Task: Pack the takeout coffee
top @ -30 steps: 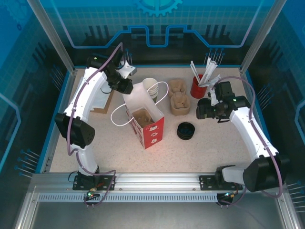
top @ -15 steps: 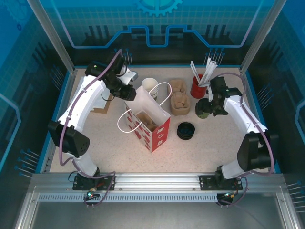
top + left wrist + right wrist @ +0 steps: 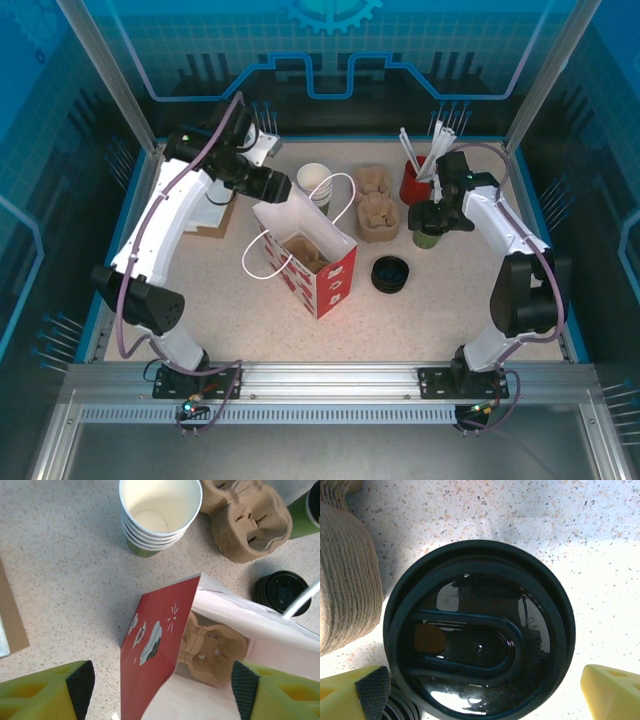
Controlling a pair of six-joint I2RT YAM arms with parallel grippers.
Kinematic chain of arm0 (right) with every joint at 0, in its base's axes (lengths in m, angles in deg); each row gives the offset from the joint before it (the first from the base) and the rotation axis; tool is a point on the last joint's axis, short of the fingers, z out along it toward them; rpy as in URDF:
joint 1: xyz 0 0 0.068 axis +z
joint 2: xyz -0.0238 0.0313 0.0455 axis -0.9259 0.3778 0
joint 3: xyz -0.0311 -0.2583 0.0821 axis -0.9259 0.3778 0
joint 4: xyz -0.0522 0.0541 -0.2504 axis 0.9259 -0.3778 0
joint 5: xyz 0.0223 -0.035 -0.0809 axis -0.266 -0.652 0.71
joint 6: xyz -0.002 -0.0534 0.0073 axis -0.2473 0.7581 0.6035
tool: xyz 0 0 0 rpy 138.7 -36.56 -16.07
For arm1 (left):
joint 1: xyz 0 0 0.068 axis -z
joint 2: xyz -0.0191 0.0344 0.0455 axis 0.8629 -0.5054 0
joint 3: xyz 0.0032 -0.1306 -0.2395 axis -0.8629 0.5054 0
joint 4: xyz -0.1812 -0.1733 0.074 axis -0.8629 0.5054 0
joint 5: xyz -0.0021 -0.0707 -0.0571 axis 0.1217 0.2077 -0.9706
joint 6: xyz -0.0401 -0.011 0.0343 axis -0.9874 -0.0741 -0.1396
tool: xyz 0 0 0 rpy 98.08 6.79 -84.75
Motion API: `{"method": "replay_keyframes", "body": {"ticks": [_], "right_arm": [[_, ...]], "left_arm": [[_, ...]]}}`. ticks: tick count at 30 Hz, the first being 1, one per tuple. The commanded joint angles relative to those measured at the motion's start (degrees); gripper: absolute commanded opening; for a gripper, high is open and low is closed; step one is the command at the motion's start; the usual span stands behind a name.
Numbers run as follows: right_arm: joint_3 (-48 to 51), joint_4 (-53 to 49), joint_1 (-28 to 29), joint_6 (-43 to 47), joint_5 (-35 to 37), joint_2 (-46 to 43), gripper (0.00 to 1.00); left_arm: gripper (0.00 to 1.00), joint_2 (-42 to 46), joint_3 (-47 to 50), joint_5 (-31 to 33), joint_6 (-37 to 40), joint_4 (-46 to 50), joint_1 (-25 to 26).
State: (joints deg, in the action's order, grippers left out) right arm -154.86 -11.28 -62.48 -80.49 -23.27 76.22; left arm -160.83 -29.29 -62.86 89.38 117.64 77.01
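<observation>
The takeout coffee [image 3: 428,237], its green lower part showing under a black lid [image 3: 480,630], stands on the table right of the cup carriers. My right gripper [image 3: 432,214] hovers straight above it, open, with a yellow finger [image 3: 355,690] on each side of the lid and neither touching it. The red and white paper bag [image 3: 312,255] stands open at the table's middle, a brown carrier [image 3: 215,647] inside it. My left gripper [image 3: 274,187] is at the bag's back rim, open, its fingers [image 3: 45,695] wide apart with the bag's red wall [image 3: 155,650] between them.
A stack of lidless cups [image 3: 315,183] stands behind the bag, next to stacked brown carriers [image 3: 376,215]. Loose black lids [image 3: 390,273] lie right of the bag. A red holder with straws [image 3: 413,180] sits at the back right. Brown card [image 3: 212,215] lies at the left.
The right arm has come down lower over the coffee cup. The left gripper shifted at the bag's rim, and the bag turned and slid slightly right.
</observation>
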Motion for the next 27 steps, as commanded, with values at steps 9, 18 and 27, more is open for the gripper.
{"method": "replay_keyframes", "body": {"ticks": [9,18,27], "right_arm": [[-4.81,-1.59,-1.26,0.50,-0.12,5.33,1.00],[-8.20,-2.76,-1.56,0.70,-0.34,9.49,1.00],[-9.38,-3.33,-1.61,1.35,-0.32,11.47,1.00]], "left_arm": [[0.85,14.69,12.24,0.58,-6.64,-5.78,-0.40],[0.86,23.45,24.62,0.22,-11.48,-9.51,-0.40],[0.93,30.92,33.56,-0.48,-15.46,-11.71,-0.41]]}}
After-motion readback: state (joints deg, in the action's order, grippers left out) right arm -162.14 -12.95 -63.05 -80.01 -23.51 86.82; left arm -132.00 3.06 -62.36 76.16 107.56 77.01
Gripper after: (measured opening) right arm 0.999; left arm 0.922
